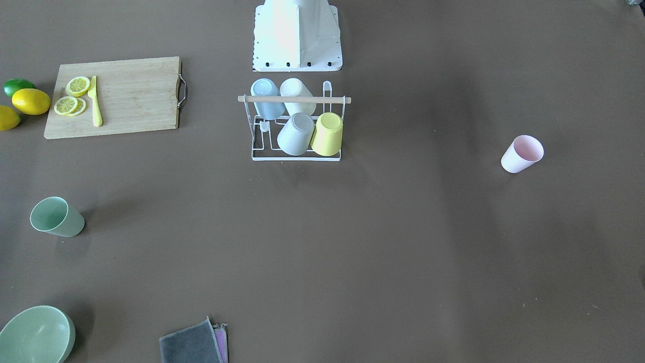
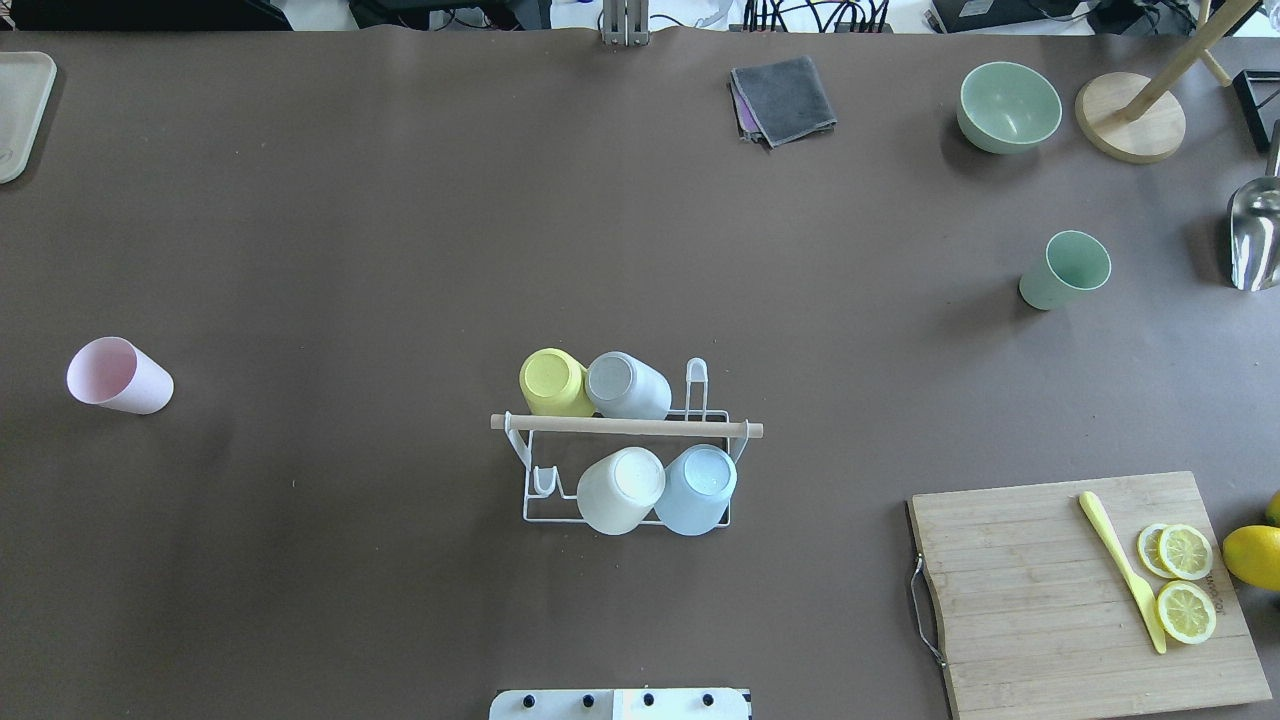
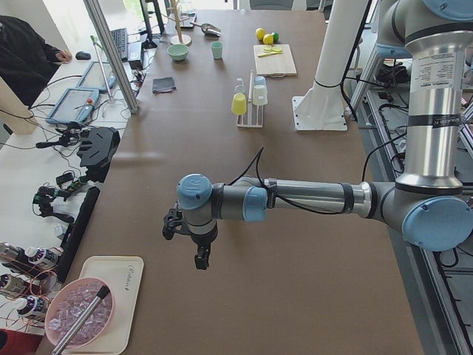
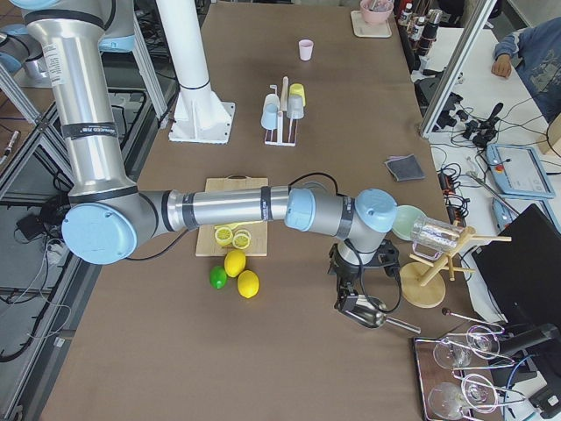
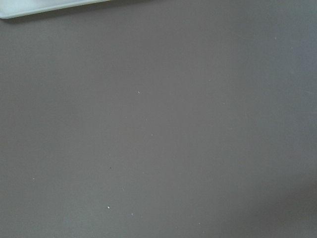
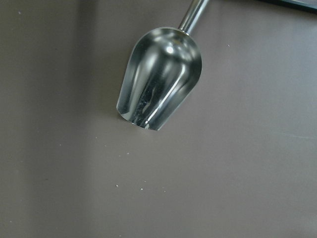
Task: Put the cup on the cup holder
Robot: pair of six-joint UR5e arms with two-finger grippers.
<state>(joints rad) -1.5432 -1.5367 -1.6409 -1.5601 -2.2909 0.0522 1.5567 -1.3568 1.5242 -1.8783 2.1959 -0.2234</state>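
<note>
The white wire cup holder (image 1: 295, 100) with a wooden rod stands at mid table, near my base; it also shows in the overhead view (image 2: 625, 427). Several cups hang on it upside down: yellow, grey, white and blue. A pink cup (image 2: 118, 375) stands alone on my left side, and a green cup (image 2: 1065, 270) on my right. My left gripper (image 3: 201, 259) hangs over bare table past the pink cup, by the table's left end. My right gripper (image 4: 346, 294) hangs over a metal scoop (image 6: 159, 79) at the right end. I cannot tell whether either is open or shut.
A cutting board (image 2: 1090, 590) with lemon slices and a yellow knife lies near right, with lemons beside it. A green bowl (image 2: 1008, 105), a folded grey cloth (image 2: 785, 98) and a wooden stand (image 2: 1130, 128) sit at the far edge. A white tray (image 2: 18, 110) lies far left.
</note>
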